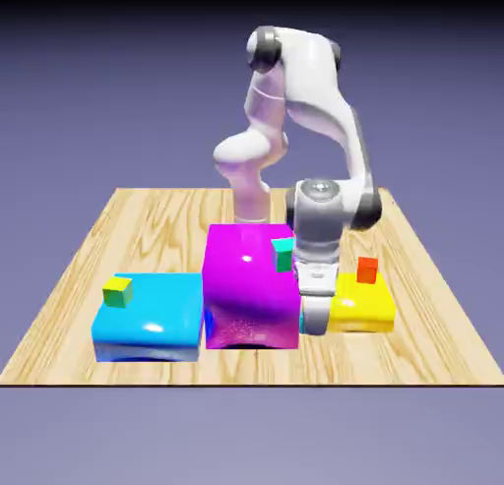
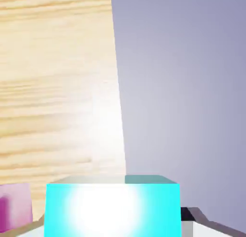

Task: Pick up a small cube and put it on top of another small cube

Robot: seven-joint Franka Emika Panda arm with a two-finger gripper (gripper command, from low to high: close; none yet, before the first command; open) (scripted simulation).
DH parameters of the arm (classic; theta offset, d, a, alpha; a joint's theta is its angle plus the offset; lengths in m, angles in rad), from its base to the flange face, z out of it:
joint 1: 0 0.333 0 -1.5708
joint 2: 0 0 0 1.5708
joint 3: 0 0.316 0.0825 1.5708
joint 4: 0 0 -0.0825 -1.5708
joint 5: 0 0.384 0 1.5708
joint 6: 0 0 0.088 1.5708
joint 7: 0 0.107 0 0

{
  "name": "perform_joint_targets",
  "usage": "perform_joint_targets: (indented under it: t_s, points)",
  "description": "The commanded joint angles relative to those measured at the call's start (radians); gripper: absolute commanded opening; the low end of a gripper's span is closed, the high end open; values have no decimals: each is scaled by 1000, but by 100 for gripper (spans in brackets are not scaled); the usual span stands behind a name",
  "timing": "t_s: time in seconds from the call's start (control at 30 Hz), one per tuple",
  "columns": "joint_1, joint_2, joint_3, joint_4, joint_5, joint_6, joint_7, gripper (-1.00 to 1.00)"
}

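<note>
Small light-cyan cube [image 2: 112, 209], glossy and hard-edged, clamped between grey fingers [image 2: 197, 217], filling bottom of hand view above wooden table [image 2: 53, 87]. Likely light, rigid, somewhat slippery; best held square on opposite flat sides. Outward: big magenta block [image 1: 248, 286], yellow block [image 1: 362, 308], then small yellow-topped green cube [image 1: 118, 292] on large cyan block [image 1: 150, 316].
</note>
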Motion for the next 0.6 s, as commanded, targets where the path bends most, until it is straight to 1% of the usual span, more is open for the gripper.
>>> perform_joint_targets:
  t_s: [0.0,0.57]
  points:
    - [-7,-10,-8,-6,-15,2,44,-100]
    - [-128,-183,-140,-102,-263,20,783,-100]
